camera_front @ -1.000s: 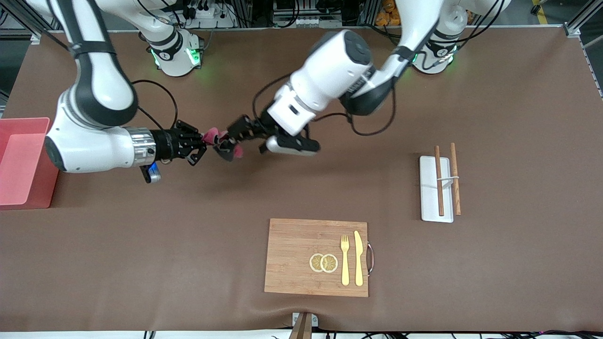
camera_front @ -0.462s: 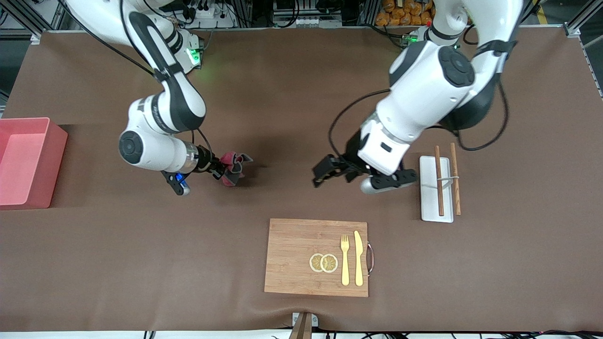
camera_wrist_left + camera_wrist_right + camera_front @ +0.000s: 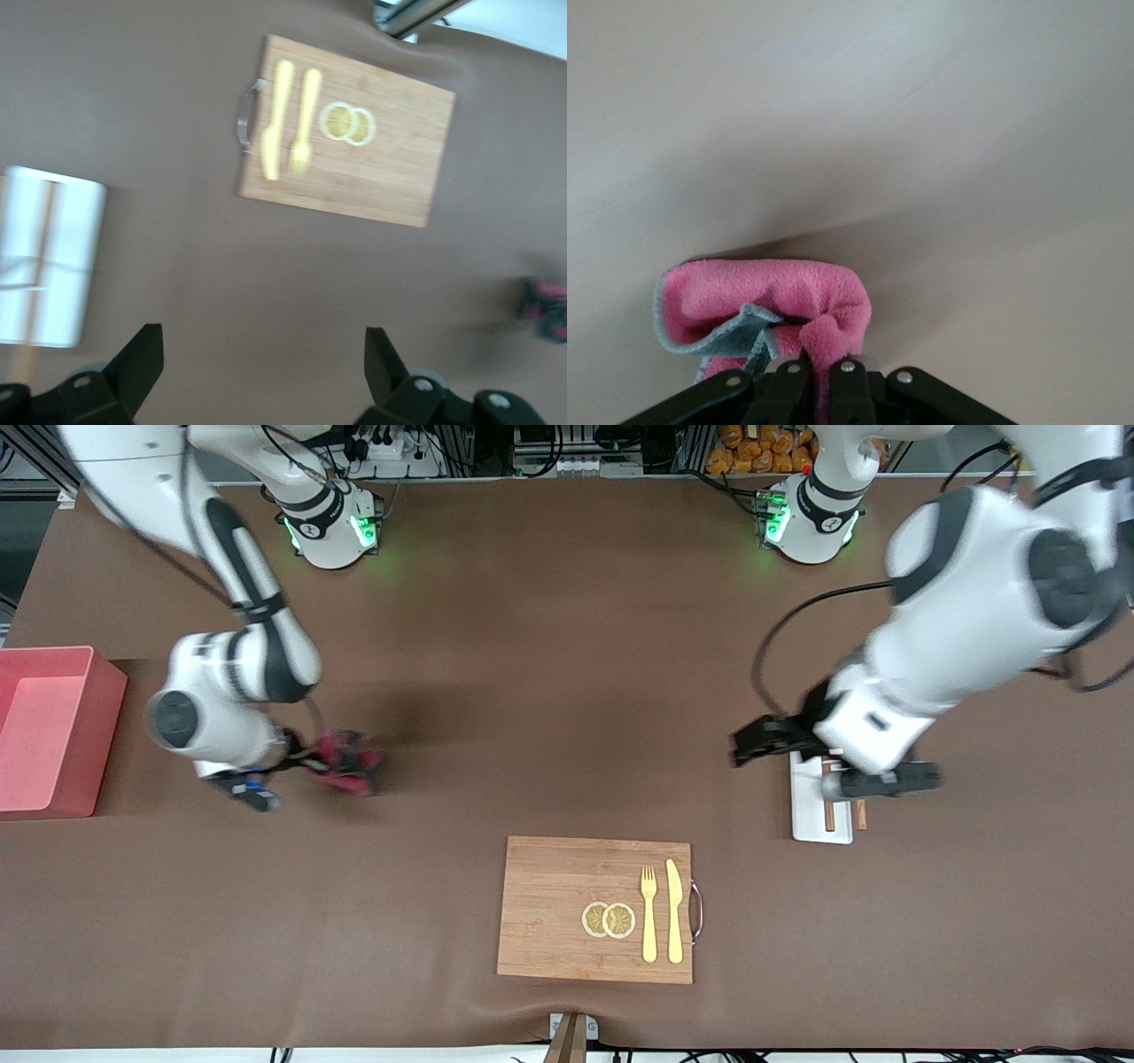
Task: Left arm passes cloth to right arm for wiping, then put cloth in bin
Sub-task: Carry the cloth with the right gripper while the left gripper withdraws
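We see right claw (image 3: pixel 306 760) clenched on pink cloth (image 3: pixel 347 760), maybe touching bench (image 3: pixel 532 717). Left claw (image 3: pixel 749 746) spread wide, holding nothing, beside white tray (image 3: pixel 811 824).

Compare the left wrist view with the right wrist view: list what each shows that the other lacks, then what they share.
Only the left wrist view: the board with fork, knife and lemon slices, the white tray, and the open left claw.

Only the right wrist view: the right claw shut on the cloth, seen close up, pink with a grey edge.

Both: the brown table; the cloth also appears in the left wrist view as a small pink blur.
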You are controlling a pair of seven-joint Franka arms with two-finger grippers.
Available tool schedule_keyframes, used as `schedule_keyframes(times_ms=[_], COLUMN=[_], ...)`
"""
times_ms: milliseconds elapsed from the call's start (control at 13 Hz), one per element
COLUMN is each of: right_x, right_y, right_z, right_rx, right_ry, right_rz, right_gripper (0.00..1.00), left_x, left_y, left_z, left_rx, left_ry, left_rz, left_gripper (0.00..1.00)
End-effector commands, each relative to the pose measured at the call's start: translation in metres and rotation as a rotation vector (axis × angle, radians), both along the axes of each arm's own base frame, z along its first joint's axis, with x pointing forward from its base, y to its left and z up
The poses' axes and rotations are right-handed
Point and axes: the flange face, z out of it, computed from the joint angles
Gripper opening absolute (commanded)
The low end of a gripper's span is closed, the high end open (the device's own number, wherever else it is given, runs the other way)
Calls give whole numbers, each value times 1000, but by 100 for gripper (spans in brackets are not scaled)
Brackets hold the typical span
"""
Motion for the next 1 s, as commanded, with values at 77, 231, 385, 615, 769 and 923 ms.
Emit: schedule_keyframes(times_ms=[77, 231, 385, 615, 769, 923], right_x=[-10, -14, -7, -6, -1, 9], right_y=[-169, -231, -243, -197, -149, -91], right_z=[27, 51, 67, 38, 9, -4], right_rx=[14, -27, -51, -23, -17, -20], right_ry=[-67, -107, -119, -74, -54, -43], right_rz=[340, 486, 557, 468, 378, 273], right_gripper=[0, 0, 0, 0, 0, 0], left_x=[-8, -18, -40, -87, -96, -103], left_y=[71, 93, 99, 109, 119, 131], left_z=[15, 30, 41, 51, 55, 60], left_rx=[134, 201, 256, 283, 285, 284], left_ry=[-9, -13, 10, 19, 52, 78], left_rz=[-84, -140, -166, -195, -276, -302], left_gripper=[100, 100, 100, 100, 100, 100])
